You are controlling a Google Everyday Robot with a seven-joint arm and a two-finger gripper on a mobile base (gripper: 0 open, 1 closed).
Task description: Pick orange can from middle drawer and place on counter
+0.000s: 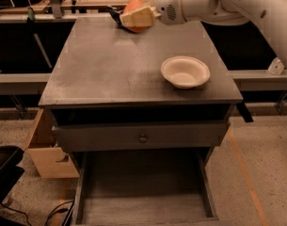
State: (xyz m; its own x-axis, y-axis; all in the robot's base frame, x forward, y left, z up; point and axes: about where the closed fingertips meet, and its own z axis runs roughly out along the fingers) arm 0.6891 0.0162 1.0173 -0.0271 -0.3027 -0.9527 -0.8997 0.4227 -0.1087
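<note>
My gripper (137, 17) is at the far end of the grey counter (110, 65), coming in from the upper right on a white arm. Its cream fingers (139, 18) are shut on the orange can (133, 7), a small round orange-red object, held just above the counter's back edge. The middle drawer (143, 192) is pulled open below the cabinet front and its flat floor shows nothing in it.
A cream-white bowl (185, 72) sits on the counter's right side. A dark blue bag (115, 16) lies mostly hidden behind the gripper. A drawer front with a round knob (142, 138) is shut above the open drawer. A cardboard box (46, 149) stands on the floor at left.
</note>
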